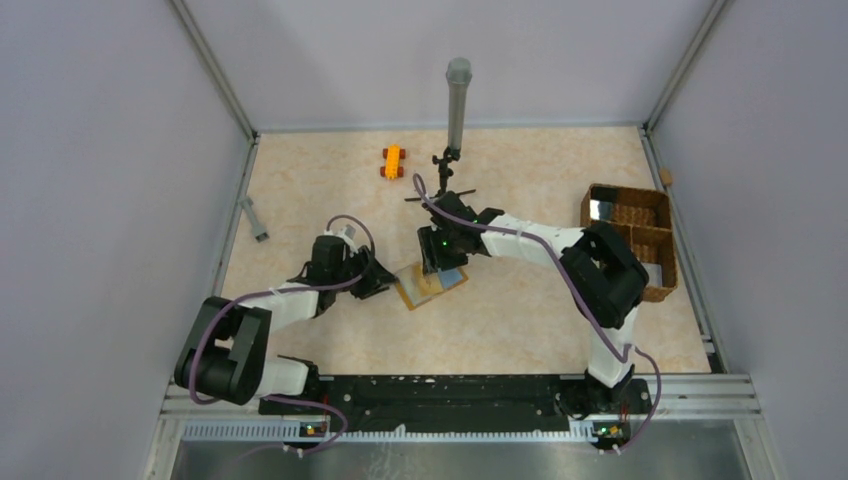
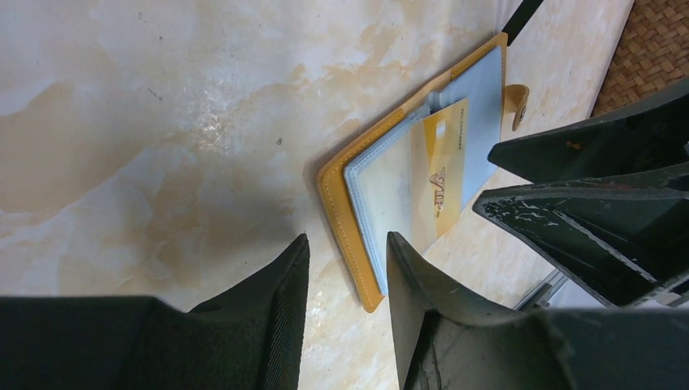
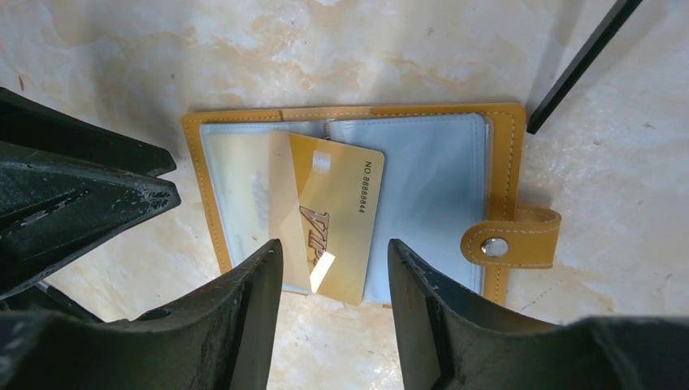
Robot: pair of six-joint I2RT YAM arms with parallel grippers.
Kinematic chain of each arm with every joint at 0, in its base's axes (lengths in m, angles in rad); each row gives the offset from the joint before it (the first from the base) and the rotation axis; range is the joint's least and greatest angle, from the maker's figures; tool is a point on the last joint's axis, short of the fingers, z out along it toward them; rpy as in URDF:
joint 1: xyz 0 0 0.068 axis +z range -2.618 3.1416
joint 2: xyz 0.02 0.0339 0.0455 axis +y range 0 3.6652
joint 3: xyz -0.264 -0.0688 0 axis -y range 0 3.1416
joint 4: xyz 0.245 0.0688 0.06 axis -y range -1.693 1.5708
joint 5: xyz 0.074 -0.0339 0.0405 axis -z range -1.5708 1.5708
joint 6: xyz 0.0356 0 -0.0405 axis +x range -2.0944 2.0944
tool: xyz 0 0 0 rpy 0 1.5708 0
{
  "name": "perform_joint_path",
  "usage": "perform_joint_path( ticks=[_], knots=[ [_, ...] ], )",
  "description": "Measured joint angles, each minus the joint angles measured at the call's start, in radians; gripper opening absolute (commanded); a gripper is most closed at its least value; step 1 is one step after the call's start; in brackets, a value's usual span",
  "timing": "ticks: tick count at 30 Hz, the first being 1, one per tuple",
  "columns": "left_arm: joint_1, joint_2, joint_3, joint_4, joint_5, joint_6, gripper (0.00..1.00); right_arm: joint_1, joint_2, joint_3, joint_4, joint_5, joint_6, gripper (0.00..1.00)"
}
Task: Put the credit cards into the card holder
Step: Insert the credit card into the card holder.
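The card holder (image 1: pixel 430 284) lies open and flat on the marbled table, a mustard-orange wallet (image 3: pixel 513 162) with pale blue clear sleeves and a snap tab. A gold credit card (image 3: pixel 337 215) lettered VIP lies slanted across its sleeves (image 2: pixel 445 171), one end tucked at the fold and its lower edge past the wallet's rim. My right gripper (image 3: pixel 335 244) is open just above that card, gripping nothing. My left gripper (image 2: pixel 348 240) is open at the wallet's corner (image 2: pixel 370 296), with nothing between its fingers. In the top view the two grippers (image 1: pixel 385 283) (image 1: pixel 440 262) flank the wallet.
An orange toy car (image 1: pixel 392 161) sits at the back. A grey post on a small black tripod (image 1: pixel 457 100) stands behind the wallet, one leg (image 3: pixel 581 65) near its corner. A wicker basket (image 1: pixel 632 240) is at the right, a grey bar (image 1: pixel 254 217) at the left.
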Motion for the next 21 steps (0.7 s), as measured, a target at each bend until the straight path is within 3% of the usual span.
perform_joint_path(
  ticks=[6, 12, 21],
  knots=[
    [0.0, 0.044, -0.008, 0.048, 0.021, -0.032, 0.36, 0.0, 0.04, 0.003, 0.014, -0.02, -0.01, 0.4],
    [0.0, 0.084, -0.008, 0.097, 0.038, -0.048, 0.29, 0.0, 0.071, 0.019, 0.034, -0.051, -0.023, 0.37],
    [0.0, 0.114, -0.008, 0.14, 0.045, -0.063, 0.26, -0.003, 0.082, 0.019, 0.075, -0.139, -0.035, 0.33]
  ],
)
